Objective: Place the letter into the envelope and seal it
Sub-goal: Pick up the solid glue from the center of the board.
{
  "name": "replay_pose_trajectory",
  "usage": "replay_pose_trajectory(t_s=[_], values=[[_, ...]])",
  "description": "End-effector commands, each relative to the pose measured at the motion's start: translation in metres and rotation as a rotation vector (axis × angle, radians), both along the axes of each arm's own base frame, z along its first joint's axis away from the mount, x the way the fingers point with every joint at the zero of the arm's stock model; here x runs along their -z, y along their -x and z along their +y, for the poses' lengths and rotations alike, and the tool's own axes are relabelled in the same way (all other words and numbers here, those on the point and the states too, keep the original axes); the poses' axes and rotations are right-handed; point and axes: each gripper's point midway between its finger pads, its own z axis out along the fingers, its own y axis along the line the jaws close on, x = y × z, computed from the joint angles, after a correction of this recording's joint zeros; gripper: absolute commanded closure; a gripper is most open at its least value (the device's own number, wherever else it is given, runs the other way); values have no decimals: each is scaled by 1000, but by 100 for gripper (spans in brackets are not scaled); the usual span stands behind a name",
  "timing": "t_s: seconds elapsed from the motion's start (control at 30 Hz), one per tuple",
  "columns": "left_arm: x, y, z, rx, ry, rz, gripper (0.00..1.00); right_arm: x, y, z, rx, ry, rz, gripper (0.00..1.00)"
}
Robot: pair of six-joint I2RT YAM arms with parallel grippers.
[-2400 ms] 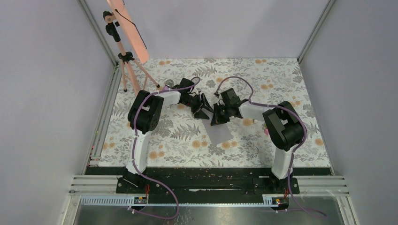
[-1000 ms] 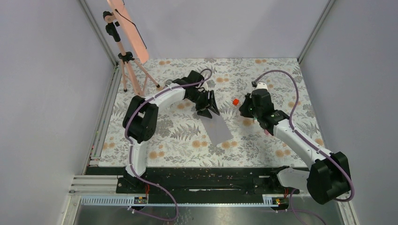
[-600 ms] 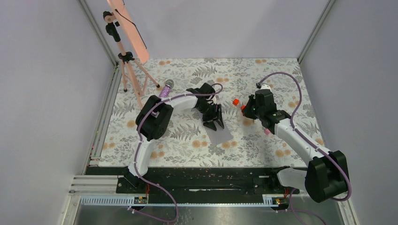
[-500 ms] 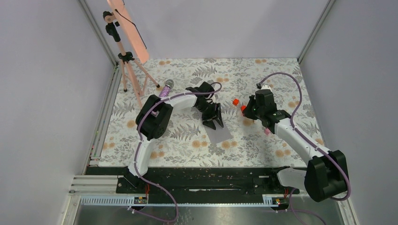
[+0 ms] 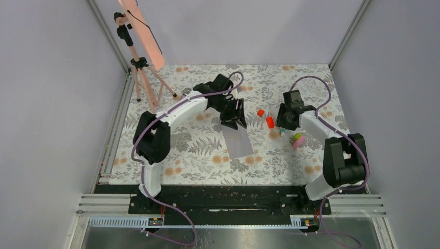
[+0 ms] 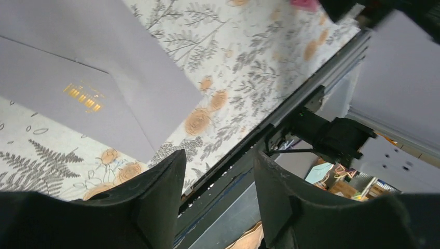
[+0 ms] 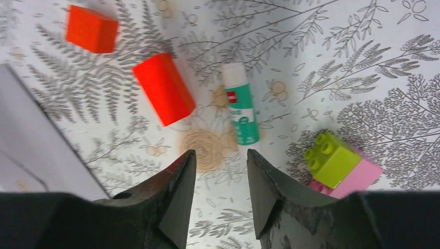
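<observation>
Floral tablecloth [image 5: 155,155] is seen from above, the envelope [image 5: 237,142] lying flat mid-table, the left gripper [image 5: 232,122] at its far end and the right gripper [image 5: 284,124] well apart to the right. From the left wrist, jaws are seen parted and empty above the envelope. Its thin, light paper is judged floppy and slippery, best pinched at an edge. No letter is seen, and whether it lies inside cannot be told. From the right wrist, parted, empty jaws are seen, a glue stick [image 7: 241,111] just beyond.

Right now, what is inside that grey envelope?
The envelope shows only its grey outside and small gold print, lying flat on the floral tabletop. Its inside is covered; no letter is visible.
</observation>
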Motion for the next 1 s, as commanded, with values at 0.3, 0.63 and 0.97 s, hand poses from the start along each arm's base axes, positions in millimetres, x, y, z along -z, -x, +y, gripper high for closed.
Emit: replay_pose_trajectory(t_s=[0.3, 0.63, 0.97], values=[[-19, 2, 22, -28, -5, -69, 48, 25, -13, -28, -7, 48, 162, 49], [-19, 3, 22, -29, -2, -63, 48, 40, -10, -12, -56, -24, 315, 54], [-17, 7, 23, -26, -1, -51, 48, 38, -5, -2, -101, -73, 389, 56]])
